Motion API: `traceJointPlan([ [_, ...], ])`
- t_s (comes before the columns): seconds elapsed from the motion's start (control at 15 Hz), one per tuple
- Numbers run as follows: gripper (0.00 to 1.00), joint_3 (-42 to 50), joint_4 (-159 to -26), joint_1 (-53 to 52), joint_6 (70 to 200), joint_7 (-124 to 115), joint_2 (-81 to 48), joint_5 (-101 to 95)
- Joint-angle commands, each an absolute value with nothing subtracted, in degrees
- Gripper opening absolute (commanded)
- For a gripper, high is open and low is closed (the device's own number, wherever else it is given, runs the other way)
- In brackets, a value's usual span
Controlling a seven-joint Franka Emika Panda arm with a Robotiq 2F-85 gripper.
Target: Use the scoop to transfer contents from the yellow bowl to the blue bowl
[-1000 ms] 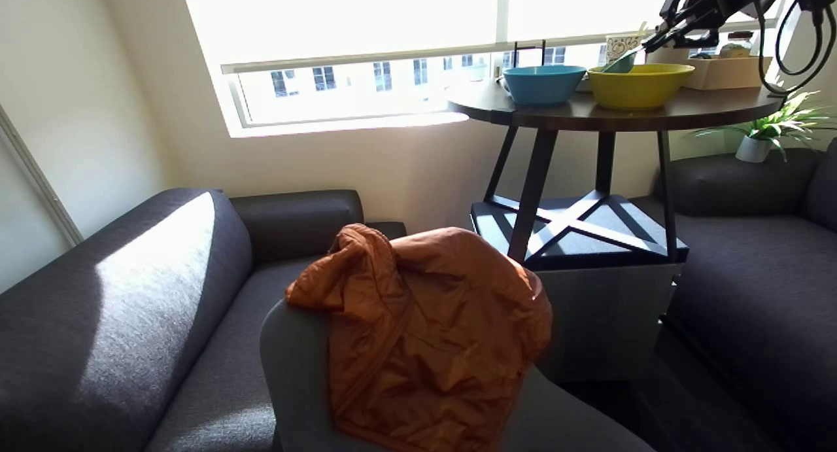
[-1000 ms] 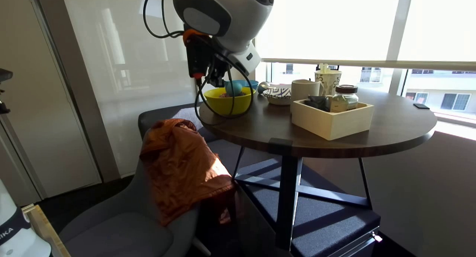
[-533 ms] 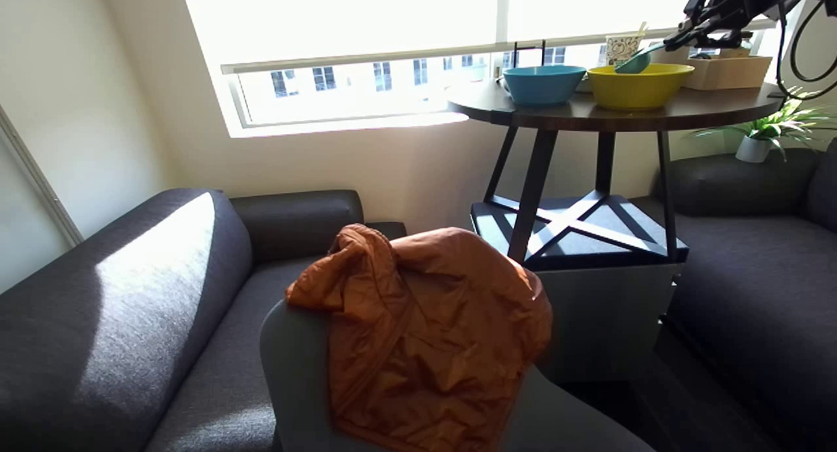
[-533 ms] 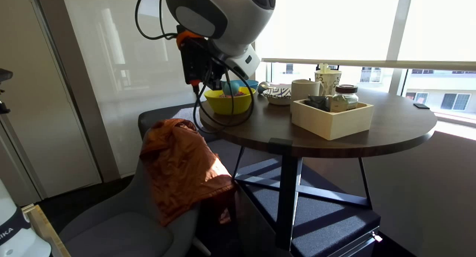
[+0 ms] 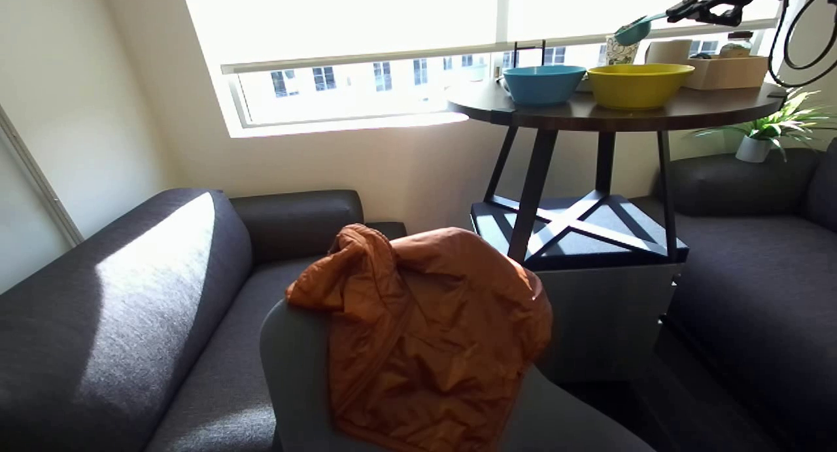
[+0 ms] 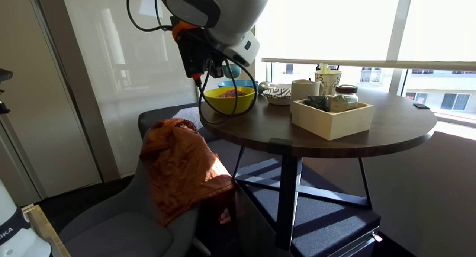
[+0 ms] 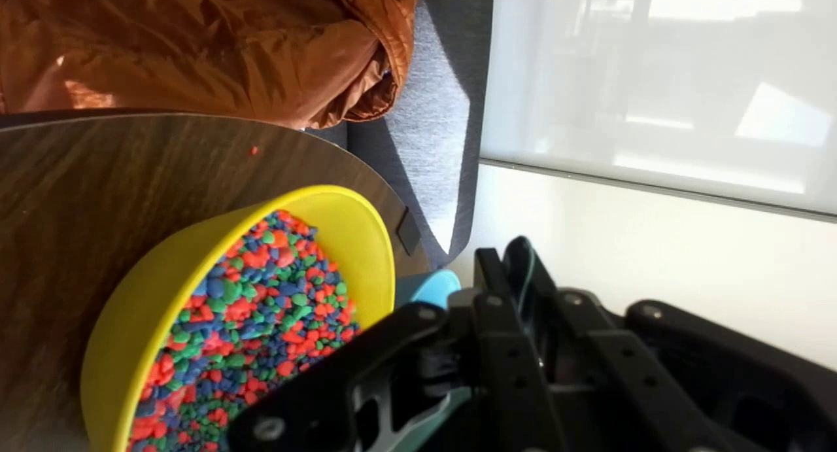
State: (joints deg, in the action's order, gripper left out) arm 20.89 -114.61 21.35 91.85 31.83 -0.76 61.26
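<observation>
In an exterior view the teal scoop hangs in the air above the yellow bowl, its cup tilted. My gripper is shut on its handle, whose thin edge shows between the fingertips in the wrist view. Whether the scoop carries anything is hard to make out. Red, green and dark blue pieces fill much of the yellow bowl. The blue bowl stands beside the yellow one; its inside is hidden. Only a sliver of the blue bowl shows from the wrist.
Behind the bowls on the round table stand a patterned cup, a mug, a patterned bowl and a pale box holding a jar. One red piece lies near the table edge. A cable loops below the arm.
The scoop has come up out of the yellow bowl and swung from pointing steeply down to a flatter tilt. My gripper has risen with it, still holding the handle. Both bowls stayed put.
</observation>
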Motion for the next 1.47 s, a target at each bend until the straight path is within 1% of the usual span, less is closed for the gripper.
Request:
traceJointPlan([
  [0.0, 0.02, 20.41, -114.28, 20.78, 93.05, 30.31, 0.11, 66.13],
  [0.13, 0.02, 20.17, -113.41, 20.52, 91.72, 31.48, 0.44, 65.45],
  [0.2, 0.09, 20.61, -113.82, 20.94, 91.95, 31.62, -0.65, 64.41],
  [0.53, 0.09, 20.29, -113.4, 20.63, 91.93, 31.62, -0.28, 64.41],
  [0.6, 0.02, 20.09, -113.09, 20.44, 93.16, 30.79, -0.53, 65.41],
  [0.87, 0.02, 18.98, -110.34, 19.51, 97.96, 26.9, -2.51, 66.92],
  [1.4, 0.02, 16.31, -99.76, 17.63, 97.82, 19.37, -9.63, 63.44],
])
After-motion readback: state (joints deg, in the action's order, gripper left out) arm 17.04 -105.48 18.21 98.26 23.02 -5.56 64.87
